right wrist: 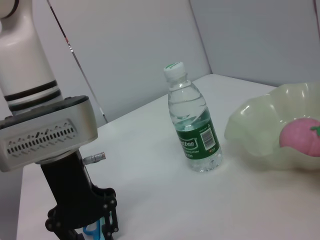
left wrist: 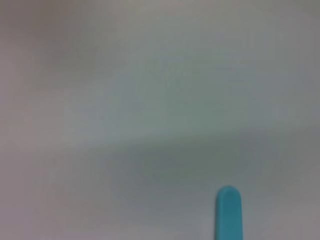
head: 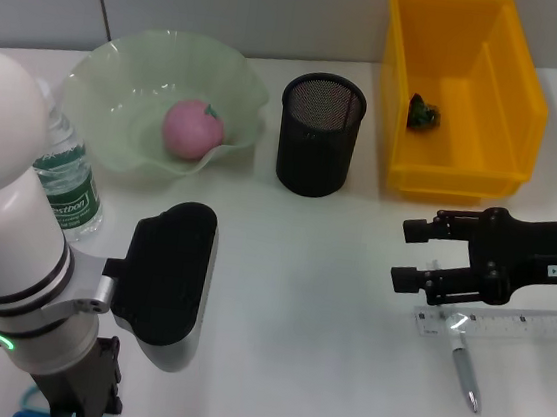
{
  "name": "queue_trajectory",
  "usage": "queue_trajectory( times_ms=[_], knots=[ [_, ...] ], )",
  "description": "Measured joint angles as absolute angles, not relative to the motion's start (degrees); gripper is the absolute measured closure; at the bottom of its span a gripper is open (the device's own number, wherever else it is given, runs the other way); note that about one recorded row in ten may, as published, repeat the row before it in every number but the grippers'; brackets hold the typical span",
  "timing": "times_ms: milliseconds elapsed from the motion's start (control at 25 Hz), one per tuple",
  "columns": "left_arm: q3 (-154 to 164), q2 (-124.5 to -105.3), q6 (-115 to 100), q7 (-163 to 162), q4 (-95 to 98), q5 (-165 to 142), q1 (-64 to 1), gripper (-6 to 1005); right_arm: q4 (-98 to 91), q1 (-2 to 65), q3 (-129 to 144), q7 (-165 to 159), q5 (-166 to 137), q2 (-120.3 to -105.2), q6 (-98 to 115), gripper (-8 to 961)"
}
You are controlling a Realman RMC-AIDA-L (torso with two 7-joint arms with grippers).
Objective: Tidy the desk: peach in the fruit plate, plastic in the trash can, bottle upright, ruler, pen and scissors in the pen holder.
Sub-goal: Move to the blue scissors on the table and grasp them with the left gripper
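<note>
The pink peach [head: 192, 128] lies in the pale green fruit plate [head: 102, 78]. The water bottle [head: 68, 185] stands upright behind my left arm. The black mesh pen holder [head: 319, 135] stands mid-table. A green plastic scrap [head: 423, 113] lies in the yellow bin [head: 512, 104]. My right gripper [head: 412, 254] is open and empty, just above the clear ruler [head: 507, 325] and the pen [head: 463, 364]. My left gripper [right wrist: 84, 227] points down at the table's near left edge, closed on the blue scissors handle [right wrist: 95, 230], which also shows in the left wrist view [left wrist: 228, 212].
The bottle [right wrist: 192, 125], plate [right wrist: 265, 130] and peach [right wrist: 300, 137] also show in the right wrist view. The ruler and pen lie crossed at the front right. My left arm's white body [head: 11, 259] fills the front left.
</note>
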State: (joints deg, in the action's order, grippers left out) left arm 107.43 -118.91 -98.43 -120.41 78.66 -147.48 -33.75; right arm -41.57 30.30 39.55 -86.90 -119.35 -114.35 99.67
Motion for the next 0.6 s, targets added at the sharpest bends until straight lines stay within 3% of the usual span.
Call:
queue_trajectory(
  times_ms=[600],
  knots=[
    [107.7, -118.82, -98.2, -120.4, 78.7, -148.0, -33.7, 712, -41.6, 30.7, 39.5, -86.9, -119.4, -114.35, 99.5, 152]
  ],
)
